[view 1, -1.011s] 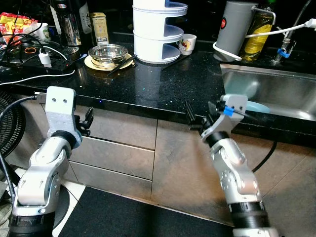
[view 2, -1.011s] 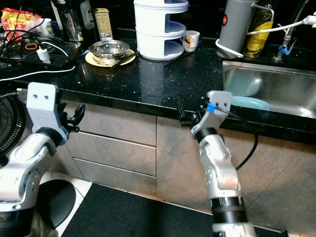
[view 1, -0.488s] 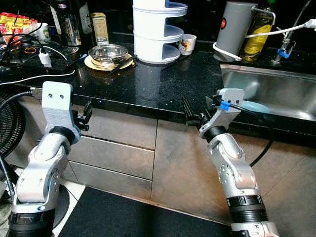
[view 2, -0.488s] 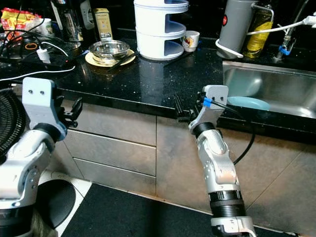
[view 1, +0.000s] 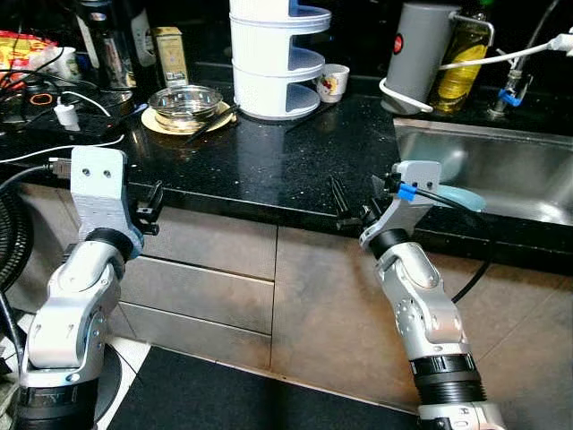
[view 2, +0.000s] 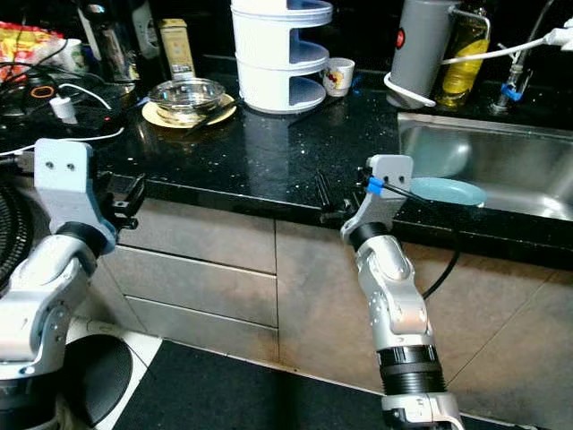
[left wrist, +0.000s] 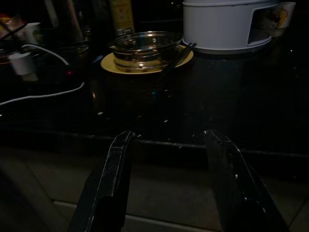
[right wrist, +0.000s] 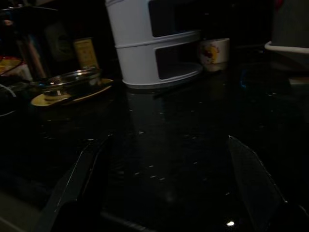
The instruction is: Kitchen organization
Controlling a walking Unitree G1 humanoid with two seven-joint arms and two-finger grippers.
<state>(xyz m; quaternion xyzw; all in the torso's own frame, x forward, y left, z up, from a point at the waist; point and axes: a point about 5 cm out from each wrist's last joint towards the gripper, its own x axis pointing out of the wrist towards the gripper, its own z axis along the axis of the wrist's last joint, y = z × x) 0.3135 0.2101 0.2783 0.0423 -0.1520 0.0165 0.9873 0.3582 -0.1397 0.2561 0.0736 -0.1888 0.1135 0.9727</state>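
A glass bowl [view 1: 185,97] sits on a yellow plate [view 1: 158,125] at the back left of the black counter [view 1: 286,152], with dark chopsticks [view 1: 211,124] resting on the plate's rim. Beside them stands a white tiered rack [view 1: 273,63], and a small patterned cup [view 1: 334,80] is to its right. My left gripper [view 1: 148,204] is open at the counter's front edge, facing the bowl [left wrist: 145,48]. The right gripper [view 1: 354,204] is open too, level with the front edge near the sink, with nothing between its fingers [right wrist: 82,169].
A steel sink [view 1: 510,166] on the right holds a light-blue plate [view 1: 458,195]. A grey kettle [view 1: 416,54] and an oil bottle [view 1: 458,63] stand behind it. White cables [view 1: 54,148] and a charger lie on the counter's left. Grey drawer fronts [view 1: 206,269] run below.
Both grippers have risen towards the counter's front edge, the left one now close against it. The view has shifted slightly; the things on the counter stay put.
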